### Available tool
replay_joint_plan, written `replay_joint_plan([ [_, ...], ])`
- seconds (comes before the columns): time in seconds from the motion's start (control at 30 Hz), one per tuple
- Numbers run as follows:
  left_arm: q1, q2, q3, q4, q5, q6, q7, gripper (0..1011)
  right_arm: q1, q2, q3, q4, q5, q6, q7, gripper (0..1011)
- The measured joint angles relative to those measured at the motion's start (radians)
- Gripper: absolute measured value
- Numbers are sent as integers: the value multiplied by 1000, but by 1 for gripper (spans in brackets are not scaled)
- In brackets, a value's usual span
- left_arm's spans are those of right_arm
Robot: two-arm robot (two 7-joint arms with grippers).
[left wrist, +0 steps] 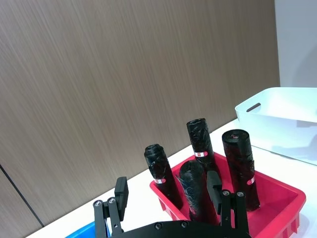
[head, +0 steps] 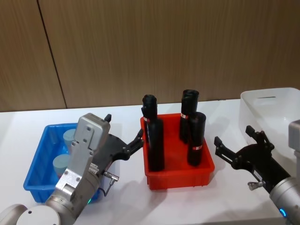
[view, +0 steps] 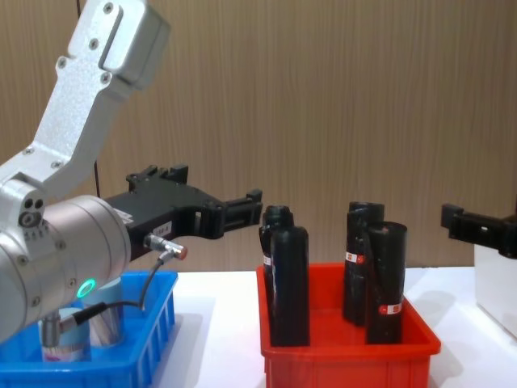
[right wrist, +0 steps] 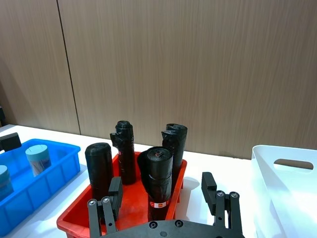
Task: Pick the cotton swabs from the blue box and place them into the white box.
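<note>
**Left arm is nearer**

Our left gripper (head: 124, 126) hangs wide open, empty, over the right rim of the blue box (head: 42, 140). The cotton swabs (head: 71, 137) stand upright inside, to its left. Our right gripper (head: 233, 136), open and empty, sits by the white box (head: 272, 108).

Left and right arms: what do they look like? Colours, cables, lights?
Both are silver-grey metal with black two-finger ends: left tool, right tool. The left arm has a boxy housing, a green light and a thin black cable with a silver plug. The right arm shows a blue light.
</note>
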State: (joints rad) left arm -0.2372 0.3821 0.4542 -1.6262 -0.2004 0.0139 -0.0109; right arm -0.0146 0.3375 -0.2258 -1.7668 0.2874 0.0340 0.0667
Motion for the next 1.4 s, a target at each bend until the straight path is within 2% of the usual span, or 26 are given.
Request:
replay_joint_plan([
  [1.4,0,0,0,0,0,0,0,1004,0,0,0,0,0,0,0,1001],
])
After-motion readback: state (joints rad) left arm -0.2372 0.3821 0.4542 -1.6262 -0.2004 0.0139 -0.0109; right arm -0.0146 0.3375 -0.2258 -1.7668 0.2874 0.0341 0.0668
